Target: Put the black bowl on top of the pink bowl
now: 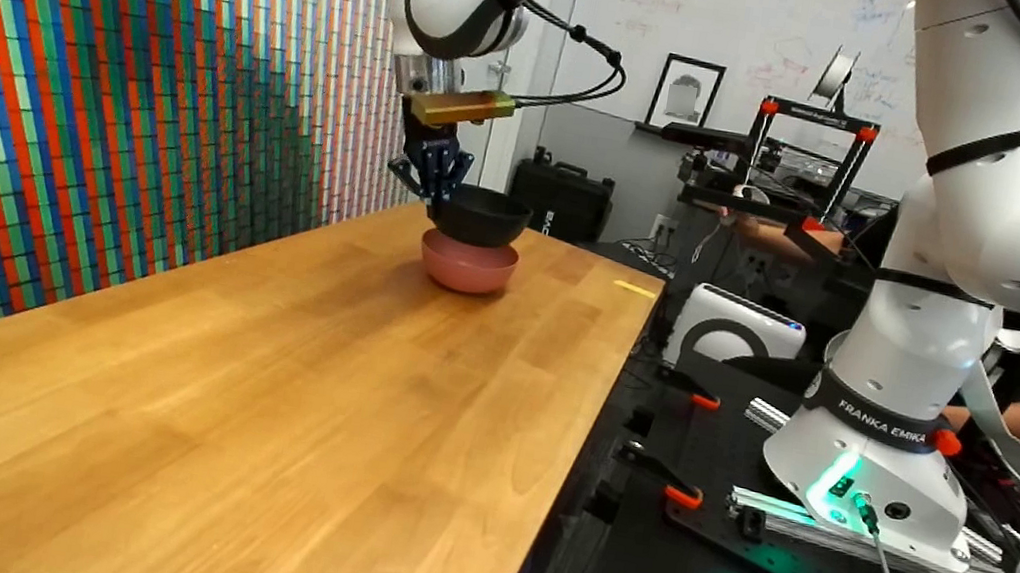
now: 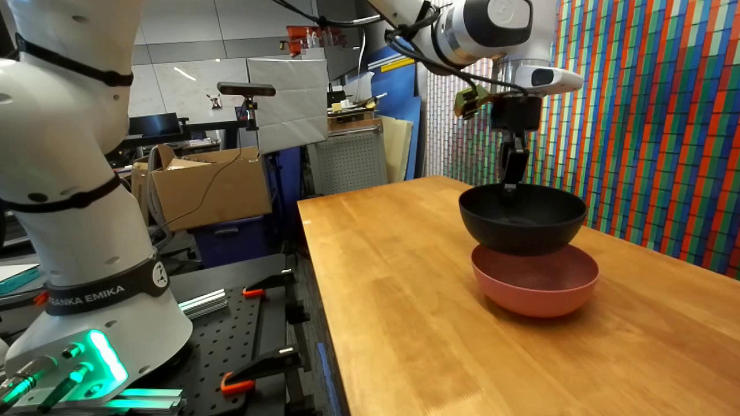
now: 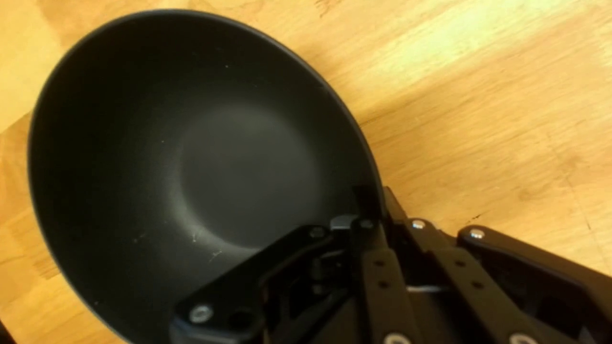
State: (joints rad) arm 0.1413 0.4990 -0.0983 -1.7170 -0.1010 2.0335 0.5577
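The black bowl shows in both exterior views [image 1: 486, 220] [image 2: 523, 228] and fills the left of the wrist view [image 3: 239, 167]. My gripper [image 1: 437, 203] is shut on its rim, one finger inside and one outside, as the wrist view shows [image 3: 381, 205]. In an exterior view the gripper [image 2: 510, 188] points down at the rim. The pink bowl [image 1: 467, 268] [image 2: 537, 292] stands upright on the table. The black bowl is held roughly level just over it; I cannot tell whether they touch. The pink bowl is hidden in the wrist view.
The wooden table [image 1: 304, 377] [image 2: 393, 300] runs along a wall of coloured tiles [image 1: 95, 83]. A yellow strip [image 1: 635, 288] lies near the table's edge. Black clamps with orange tips [image 1: 684, 496] sit beside the robot's base [image 1: 875, 483].
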